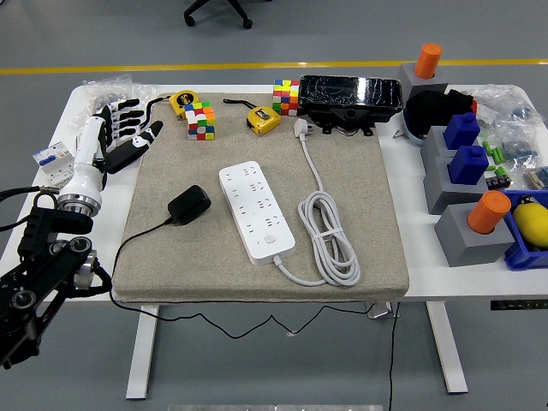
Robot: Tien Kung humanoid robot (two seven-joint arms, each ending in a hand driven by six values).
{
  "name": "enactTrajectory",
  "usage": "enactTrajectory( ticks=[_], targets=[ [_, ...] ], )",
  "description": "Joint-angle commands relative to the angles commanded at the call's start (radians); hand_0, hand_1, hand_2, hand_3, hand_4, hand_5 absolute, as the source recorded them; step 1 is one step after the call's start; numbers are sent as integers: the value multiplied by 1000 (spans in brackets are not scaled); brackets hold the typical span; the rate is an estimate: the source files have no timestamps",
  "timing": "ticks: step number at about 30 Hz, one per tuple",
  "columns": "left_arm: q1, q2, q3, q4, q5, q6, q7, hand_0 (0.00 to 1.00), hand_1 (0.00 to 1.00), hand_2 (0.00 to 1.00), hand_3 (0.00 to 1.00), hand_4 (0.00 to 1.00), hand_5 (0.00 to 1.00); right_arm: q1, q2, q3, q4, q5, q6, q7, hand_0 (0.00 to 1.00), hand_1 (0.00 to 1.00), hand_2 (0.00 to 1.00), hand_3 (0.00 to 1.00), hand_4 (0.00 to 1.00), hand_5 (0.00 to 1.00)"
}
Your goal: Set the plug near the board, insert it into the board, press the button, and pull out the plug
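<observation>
I am looking down on a white table (60,201) standing on a grey floor (257,34), with a yellow line (214,66) running across the floor beyond the far edge and the base of an office chair (218,10) showing above it. A grey felt mat (360,180) is covering most of the tabletop, and I am placing everything against the white power strip (256,211) lying diagonally near the mat's middle.

Far left of the strip, my left hand (120,137) is hovering over the bare table beside the mat's far-left corner with its fingers (128,120) spread and relaxed, holding nothing. A small white box (51,163) is sitting by the table's left edge. Just left of the strip, apart from it, the black plug (188,205) is lying on the mat, its black cable (137,235) trailing off the mat's near-left edge and drooping under the table.

Beyond the strip, a yellow tape measure (181,102), a colour cube (200,120), a second tape measure (263,119) and another cube (286,97) are lining the far edge, with a black wrapped device (351,98) to their right. Just right of the strip, its white cord (328,235) is lying coiled, ending in a white plug (300,128) near the device.

Far right, off the mat, grey blocks (467,235) are holding orange cylinders (488,211) and blue pieces (469,163), crowding that side. The mat between the black plug and the strip is lying open, as is its near-left part.
</observation>
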Motion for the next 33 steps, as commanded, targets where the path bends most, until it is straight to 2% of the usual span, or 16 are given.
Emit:
enactTrajectory(
  ticks=[33],
  targets=[
    [42,-23,-51,-14,16,-7,20,683,726,723,748,875,386,-11,22,44,-9,-8,2,-2,530,631,605,541,882,411]
  ],
)
